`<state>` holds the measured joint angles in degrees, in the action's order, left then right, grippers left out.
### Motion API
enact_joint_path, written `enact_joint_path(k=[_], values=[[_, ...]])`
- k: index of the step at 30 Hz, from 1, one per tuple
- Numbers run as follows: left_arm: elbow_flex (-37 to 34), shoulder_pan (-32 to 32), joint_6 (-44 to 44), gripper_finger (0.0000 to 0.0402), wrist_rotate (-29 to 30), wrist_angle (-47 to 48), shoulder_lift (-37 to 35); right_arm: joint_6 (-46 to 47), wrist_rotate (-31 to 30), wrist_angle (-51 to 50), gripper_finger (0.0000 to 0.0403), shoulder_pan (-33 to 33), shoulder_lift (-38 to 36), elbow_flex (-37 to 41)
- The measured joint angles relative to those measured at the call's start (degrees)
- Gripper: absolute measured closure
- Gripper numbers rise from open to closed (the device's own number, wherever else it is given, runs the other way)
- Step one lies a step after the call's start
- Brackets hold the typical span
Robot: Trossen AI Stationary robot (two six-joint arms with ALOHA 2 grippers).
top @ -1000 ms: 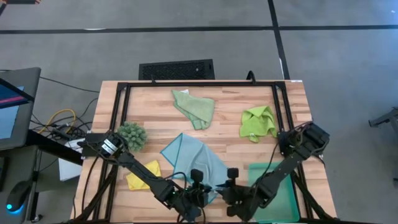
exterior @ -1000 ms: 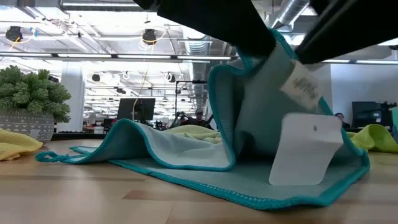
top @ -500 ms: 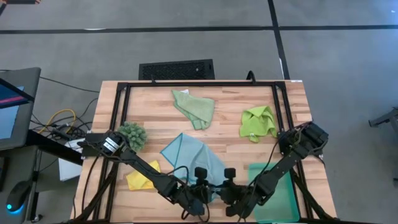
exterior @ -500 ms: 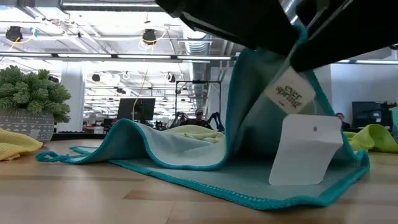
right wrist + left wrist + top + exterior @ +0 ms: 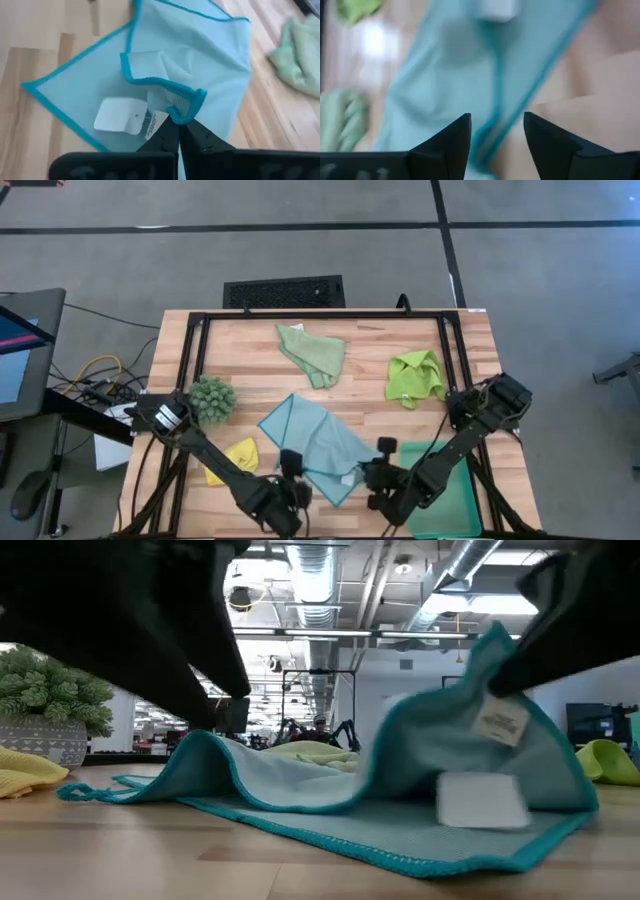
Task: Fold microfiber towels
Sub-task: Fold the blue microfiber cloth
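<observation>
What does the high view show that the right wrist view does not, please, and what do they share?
Only the high view shows the yellow towel, the lime green towel, the fuzzy green clump, the teal tray and the left pincer, which sits beside the light blue towel.

Both views show the right pincer shut on a lifted edge of the light blue towel, right by its white tags.

Both show the light blue towel spread on the wooden table and the pale sage green towel.
</observation>
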<state>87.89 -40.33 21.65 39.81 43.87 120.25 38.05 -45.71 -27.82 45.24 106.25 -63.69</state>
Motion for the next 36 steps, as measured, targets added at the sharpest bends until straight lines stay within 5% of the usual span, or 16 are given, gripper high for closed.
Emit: enact_joint_path(k=[6, 15, 26, 30, 36], values=[[-0.31, -4.27, 14.13, 0.0235, -0.08, 13.20, 0.05, 8.51, -1.09, -10.41, 0.0398, 2.37, -0.47, 0.21], [-10.12, -2.52, 17.85, 0.0264, -2.62, 9.24, -0.06, 8.31, -0.97, -9.60, 0.0378, 2.63, -0.45, 0.23], [-12.63, 0.21, 13.68, 0.0393, -7.50, 7.76, -1.70, 8.04, -0.85, -10.97, 0.0384, 3.82, -1.51, 0.27], [-12.40, -0.66, 15.97, 0.0400, -7.08, 14.60, -5.67, 7.18, -2.41, -10.98, 0.0385, 5.32, -4.64, 0.25], [-2.58, -6.34, 25.86, 0.0401, 1.89, 33.01, -11.65, 1.16, -8.21, -7.06, 0.0387, 8.67, -14.31, 0.23]])
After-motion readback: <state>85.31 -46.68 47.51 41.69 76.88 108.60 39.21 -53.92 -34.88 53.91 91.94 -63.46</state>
